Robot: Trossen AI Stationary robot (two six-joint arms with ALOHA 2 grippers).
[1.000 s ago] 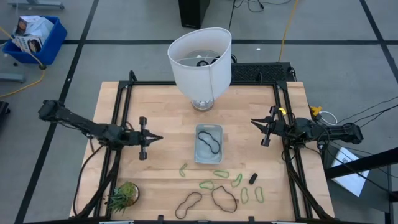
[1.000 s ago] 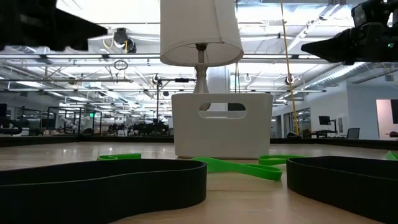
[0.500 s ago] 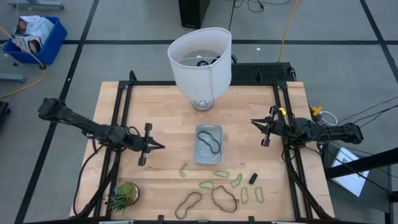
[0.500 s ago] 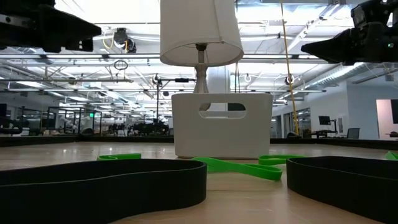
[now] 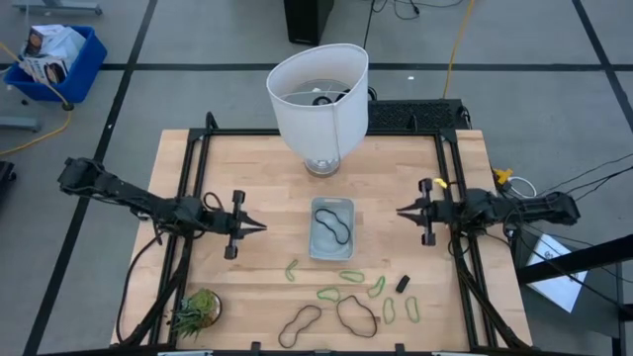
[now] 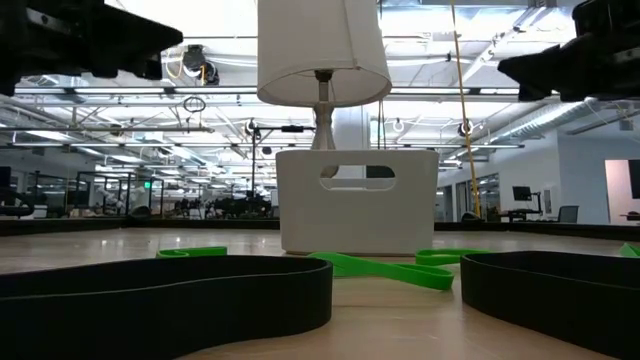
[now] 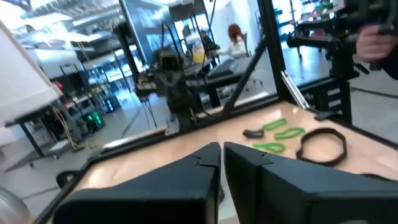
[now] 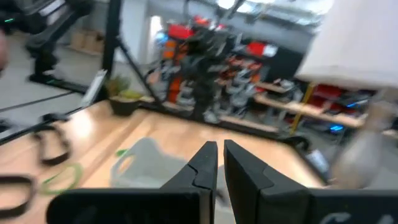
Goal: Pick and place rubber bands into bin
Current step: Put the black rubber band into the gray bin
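Note:
The pale-blue bin (image 5: 318,239) sits mid-table with a dark rubber band (image 5: 336,225) lying in it. Several light-green rubber bands (image 5: 351,276) and two dark wavy ones (image 5: 356,314) lie flat on the wood near the table's near edge. They also show in the low view (image 6: 385,268). My left gripper (image 5: 259,227) hovers left of the bin, shut and empty, pointing at it. My right gripper (image 5: 401,211) hovers right of the bin, shut and empty. Each wrist view shows its fingers together, the left (image 7: 221,152) and the right (image 8: 221,152).
A white lampshade lamp (image 5: 318,94) stands at the far edge behind the bin. A spiky green plant (image 5: 196,310) sits at the near left corner. A small black object (image 5: 403,283) lies among the green bands. Black frame rails (image 5: 188,188) run along both table sides.
My left gripper has moved a little toward the bin and the near edge. My right gripper has moved toward the near edge, staying level and pointed at the bin. The rubber bands and the bin have stayed put.

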